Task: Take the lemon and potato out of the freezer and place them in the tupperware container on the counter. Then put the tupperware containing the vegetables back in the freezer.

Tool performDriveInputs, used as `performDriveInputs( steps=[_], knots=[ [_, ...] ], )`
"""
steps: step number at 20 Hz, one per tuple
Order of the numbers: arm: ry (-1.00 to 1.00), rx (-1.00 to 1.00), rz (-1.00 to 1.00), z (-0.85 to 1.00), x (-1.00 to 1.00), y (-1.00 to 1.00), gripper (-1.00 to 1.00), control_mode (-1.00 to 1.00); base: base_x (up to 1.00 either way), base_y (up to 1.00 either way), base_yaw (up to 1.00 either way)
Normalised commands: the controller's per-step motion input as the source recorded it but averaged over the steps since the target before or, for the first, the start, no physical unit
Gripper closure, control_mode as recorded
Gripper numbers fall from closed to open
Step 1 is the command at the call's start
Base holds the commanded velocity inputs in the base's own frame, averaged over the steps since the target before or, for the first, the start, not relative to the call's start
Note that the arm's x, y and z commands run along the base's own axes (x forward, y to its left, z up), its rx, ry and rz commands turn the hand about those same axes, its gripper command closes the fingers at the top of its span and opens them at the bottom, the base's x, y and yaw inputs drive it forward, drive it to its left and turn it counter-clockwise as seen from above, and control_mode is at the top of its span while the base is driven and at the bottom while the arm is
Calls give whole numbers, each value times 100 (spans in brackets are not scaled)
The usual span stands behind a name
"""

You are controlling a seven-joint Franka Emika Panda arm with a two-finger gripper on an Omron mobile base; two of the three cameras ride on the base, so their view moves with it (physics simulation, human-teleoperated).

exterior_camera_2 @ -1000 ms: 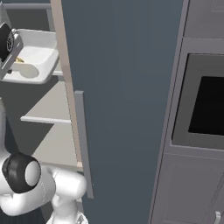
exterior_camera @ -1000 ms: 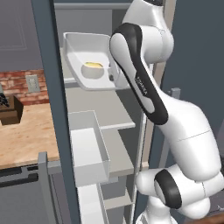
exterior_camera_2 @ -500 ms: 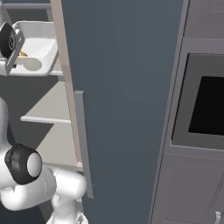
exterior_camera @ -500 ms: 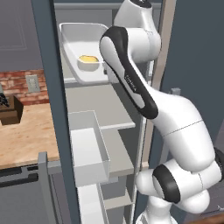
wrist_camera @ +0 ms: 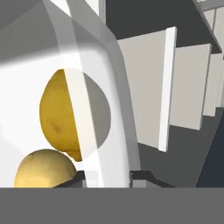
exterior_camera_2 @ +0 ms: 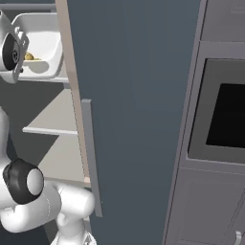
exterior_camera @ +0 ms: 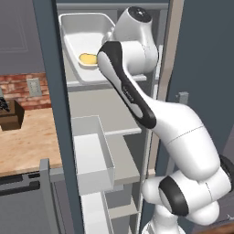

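My gripper (wrist_camera: 109, 179) is shut on the side wall of the white tupperware container (wrist_camera: 26, 87), one fingertip (wrist_camera: 78, 177) inside the tub and the other outside. In the tub lie the lemon (wrist_camera: 54, 116) and, below it, the paler potato (wrist_camera: 41, 168). In the left base view the tupperware container (exterior_camera: 87, 29) sits tilted at the top shelf of the freezer (exterior_camera: 48, 91), a yellow lump (exterior_camera: 87, 58) showing in it, with the hand hidden behind my arm. The right base view has the tupperware container (exterior_camera_2: 45, 40) beside my hand. The counter (exterior_camera: 23, 141) lies to the left.
White door bins (exterior_camera: 93, 155) jut out below the top shelf (exterior_camera: 87, 83). The closed fridge door (exterior_camera_2: 134, 95) stands close on the right, with a wall oven (exterior_camera_2: 225, 124) beyond it. A brown box (exterior_camera: 9, 114) sits on the counter by the brick wall.
My arm has lifted the tub upward and deeper into the freezer, from mid-height of the top compartment to near its ceiling. The grip stays the same.
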Motion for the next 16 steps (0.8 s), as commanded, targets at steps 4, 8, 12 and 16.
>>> performDriveInputs(
  steps=[4,8,12,16],
  knots=[
    [0,0,-3,0,55,1,100,-100,0,0,0],
    [-3,0,-3,0,57,3,100,-100,0,0,0],
    [-3,0,-3,0,55,5,100,-100,0,0,0],
    [-1,0,-3,0,58,4,100,-100,0,0,0]
  ],
)
